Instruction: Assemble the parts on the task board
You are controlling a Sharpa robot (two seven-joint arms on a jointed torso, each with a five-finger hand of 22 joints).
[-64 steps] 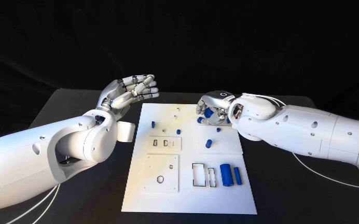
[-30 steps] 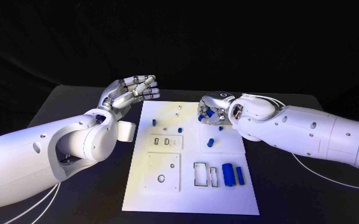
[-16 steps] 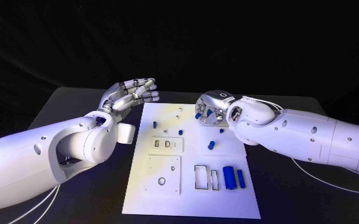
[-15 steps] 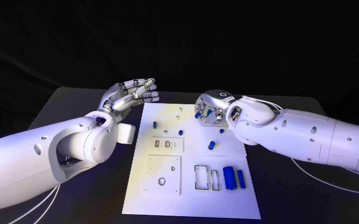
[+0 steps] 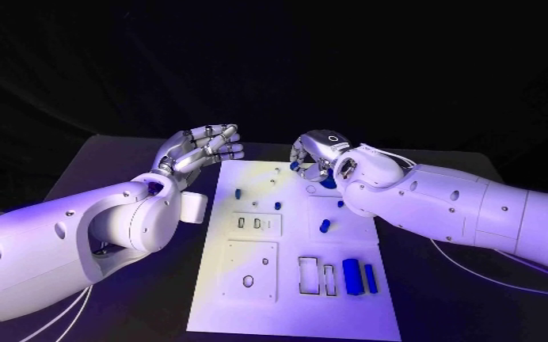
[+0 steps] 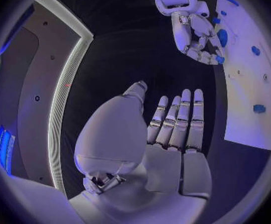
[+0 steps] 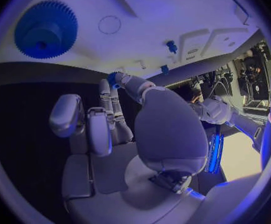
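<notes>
The task board [image 5: 291, 279] lies flat in the middle of the black desk [image 5: 103, 168], its long side running away from the robot. On its near right part two blue cylinders [image 5: 359, 277] lie side by side, just beside two narrow rectangular slots [image 5: 314, 275]. Near the left edge, a square plate with a small oval hole [image 5: 248, 281] sits flush in the board, and above it a smaller plate carries two little slots [image 5: 250, 222]. A short blue piece [image 5: 325, 226] lies on the right half of the board, and two small blue pegs [image 5: 239, 194] stand further back toward the middle. In the right wrist view a blue gear [image 7: 45, 29] lies flat on the board, well apart from a small blue peg [image 7: 171, 46] standing upright.

The right hand [image 5: 317, 157] hangs over the far right corner of the board, back of the hand upward, its fingers [image 7: 107, 107] curled downward and close together. Something blue shows at the fingertips in the right wrist view and in the left wrist view [image 6: 219, 58], but whether the hand pinches a piece or merely touches one I cannot tell.

The left hand [image 5: 200, 148] is raised beside the far left corner of the board, off it, over the desk. Its fingers [image 6: 179, 119] are stretched out straight and side by side, thumb apart, holding nothing.
</notes>
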